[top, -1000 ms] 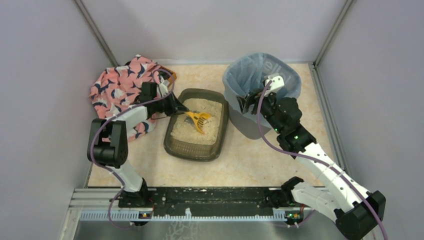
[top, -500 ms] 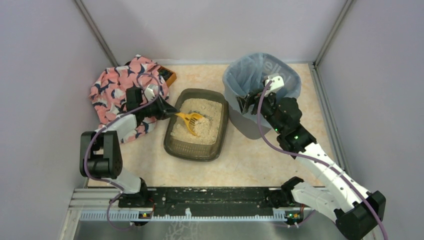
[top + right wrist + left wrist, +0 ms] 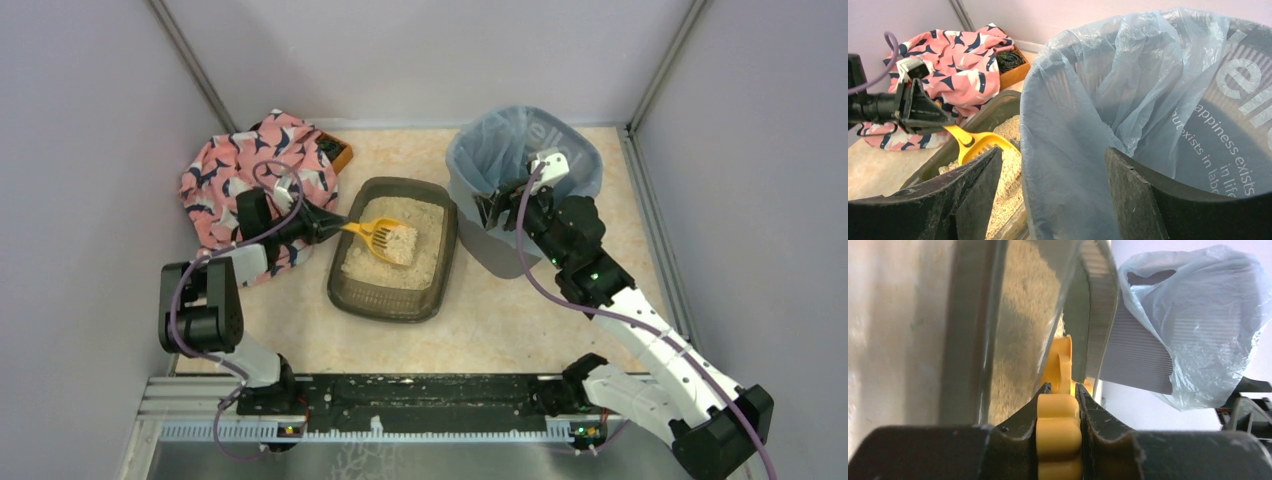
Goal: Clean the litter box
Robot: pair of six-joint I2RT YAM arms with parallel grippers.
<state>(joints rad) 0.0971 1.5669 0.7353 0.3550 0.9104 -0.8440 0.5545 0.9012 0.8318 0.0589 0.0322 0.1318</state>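
A black-and-silver rail runs along the bottom edge and carries two arm bases. Beyond it lies one beige speckled bench, closed in by three pale lilac walls. One litter box sits at the centre of the frame, holding pale litter. The left end effector is clamped on the handle of the single yellow scoop, whose blade is over the litter. At upper left lie one pink patterned cloth and one small orange box. At upper right stands one grey bin lined with a blue bag; the right end effector is spread apart astride its near rim.
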